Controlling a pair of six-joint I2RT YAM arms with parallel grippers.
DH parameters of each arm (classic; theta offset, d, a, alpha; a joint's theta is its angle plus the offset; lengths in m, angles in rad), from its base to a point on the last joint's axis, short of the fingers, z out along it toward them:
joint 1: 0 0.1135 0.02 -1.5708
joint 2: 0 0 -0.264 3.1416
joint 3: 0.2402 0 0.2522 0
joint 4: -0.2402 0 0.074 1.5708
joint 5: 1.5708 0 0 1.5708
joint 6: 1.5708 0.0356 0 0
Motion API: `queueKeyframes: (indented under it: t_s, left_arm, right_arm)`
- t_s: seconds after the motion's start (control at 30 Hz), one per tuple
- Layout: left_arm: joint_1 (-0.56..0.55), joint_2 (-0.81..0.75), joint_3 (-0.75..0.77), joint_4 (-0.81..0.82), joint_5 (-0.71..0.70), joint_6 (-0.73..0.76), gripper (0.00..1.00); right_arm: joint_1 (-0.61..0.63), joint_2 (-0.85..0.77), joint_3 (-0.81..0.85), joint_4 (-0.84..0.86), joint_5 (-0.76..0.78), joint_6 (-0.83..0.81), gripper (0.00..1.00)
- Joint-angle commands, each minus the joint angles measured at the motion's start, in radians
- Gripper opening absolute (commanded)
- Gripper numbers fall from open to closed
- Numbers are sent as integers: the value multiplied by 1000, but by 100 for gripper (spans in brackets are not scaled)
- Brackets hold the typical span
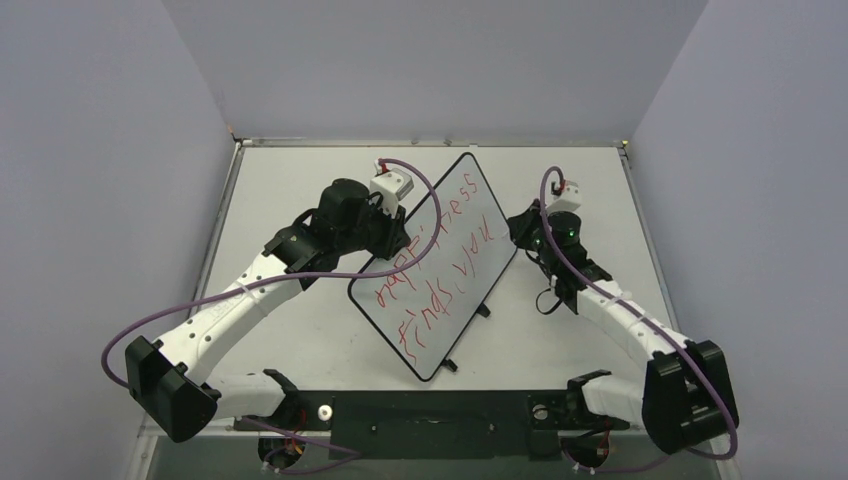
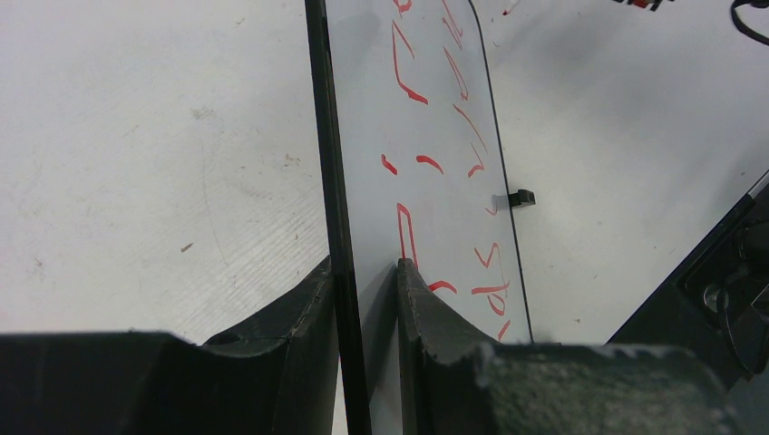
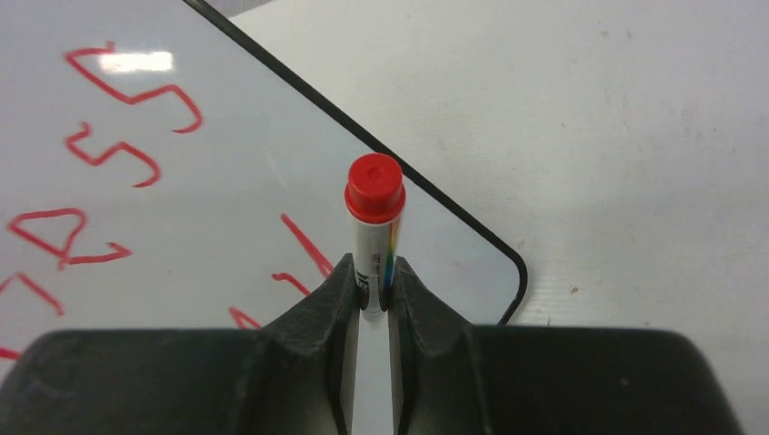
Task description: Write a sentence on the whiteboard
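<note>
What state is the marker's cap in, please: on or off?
On: a red cap covers the far end of the marker clamped in the right gripper.

Left end effector (image 2: pixel 365 267) and right end effector (image 3: pixel 372 263) are both pinched closed, turned inward.

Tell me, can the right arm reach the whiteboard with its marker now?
Probably yes: the right claw grips the marker near a corner of the whiteboard, nothing between them, and the left claw clamps its edge.
</note>
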Motion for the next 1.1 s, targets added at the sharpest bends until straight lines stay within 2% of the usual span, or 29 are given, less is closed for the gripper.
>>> queueKeyframes:
  t_s: [0.0,0.3,0.67,1.07]
  left_arm:
    - [1,-32,-1,14,-57,106,0]
    - [3,-12,-3,18,-67,107,0]
    - [6,-11,-4,7,-123,106,0]
    - [7,18,12,-22,-151,92,18]
  right_arm:
    - [37,-140,47,-73,80,-36,0]
    - [96,-340,8,-182,97,-25,0]
    - [172,-538,-86,-235,109,46,0]
    - [180,-593,-110,-280,114,61,0]
